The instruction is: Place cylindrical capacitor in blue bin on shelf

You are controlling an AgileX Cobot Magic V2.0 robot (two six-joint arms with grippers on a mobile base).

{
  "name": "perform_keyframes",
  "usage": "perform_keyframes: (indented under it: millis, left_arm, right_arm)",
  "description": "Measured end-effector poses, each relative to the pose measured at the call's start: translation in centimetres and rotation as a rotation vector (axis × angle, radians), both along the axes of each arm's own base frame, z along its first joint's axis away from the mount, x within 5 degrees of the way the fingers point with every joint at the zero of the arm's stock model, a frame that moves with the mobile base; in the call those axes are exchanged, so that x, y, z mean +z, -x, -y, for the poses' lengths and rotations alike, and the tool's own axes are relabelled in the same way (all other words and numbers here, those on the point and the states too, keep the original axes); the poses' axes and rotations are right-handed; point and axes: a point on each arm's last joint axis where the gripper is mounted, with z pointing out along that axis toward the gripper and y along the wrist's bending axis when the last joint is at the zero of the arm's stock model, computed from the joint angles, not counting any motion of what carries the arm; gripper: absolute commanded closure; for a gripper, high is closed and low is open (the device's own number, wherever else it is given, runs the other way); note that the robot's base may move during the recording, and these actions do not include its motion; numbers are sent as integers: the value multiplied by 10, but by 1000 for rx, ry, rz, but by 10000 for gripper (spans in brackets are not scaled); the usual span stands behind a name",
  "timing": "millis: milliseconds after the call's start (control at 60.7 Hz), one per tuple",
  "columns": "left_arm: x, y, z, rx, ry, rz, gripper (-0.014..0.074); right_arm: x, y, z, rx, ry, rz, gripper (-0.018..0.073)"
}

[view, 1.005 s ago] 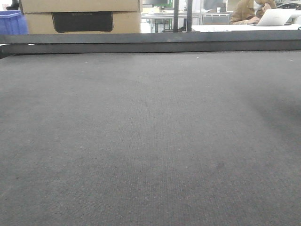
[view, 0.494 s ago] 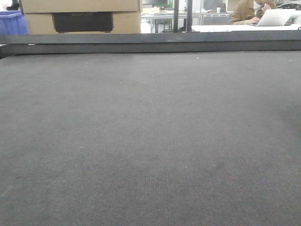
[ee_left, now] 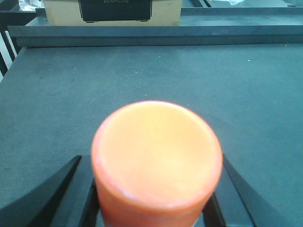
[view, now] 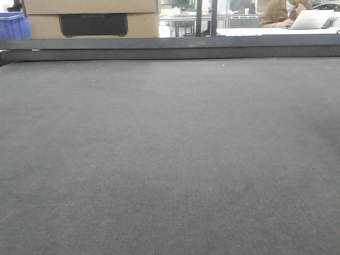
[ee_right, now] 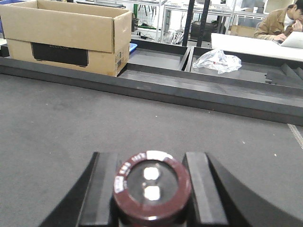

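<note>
Orange cylinder [ee_left: 157,161] gripped by black jaws, grey felt table [ee_left: 142,75]

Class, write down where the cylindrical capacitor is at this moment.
In the right wrist view, bottom centre, the cylindrical capacitor sits between the right gripper's black fingers, grey felt table behind it.

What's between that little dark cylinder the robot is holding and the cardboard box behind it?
In the right wrist view, only bare grey felt table and its dark edge rail separate the cylindrical capacitor from the cardboard box.
</note>
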Motion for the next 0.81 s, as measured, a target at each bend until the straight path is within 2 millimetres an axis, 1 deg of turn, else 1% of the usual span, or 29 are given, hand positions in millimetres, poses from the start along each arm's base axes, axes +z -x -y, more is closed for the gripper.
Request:
perform_keyframes:
  millis: [807]
  left_arm:
    - [0,0,0,1,-2,0,708]
  right_arm:
    - [0,0,0,-1,3,1,702]
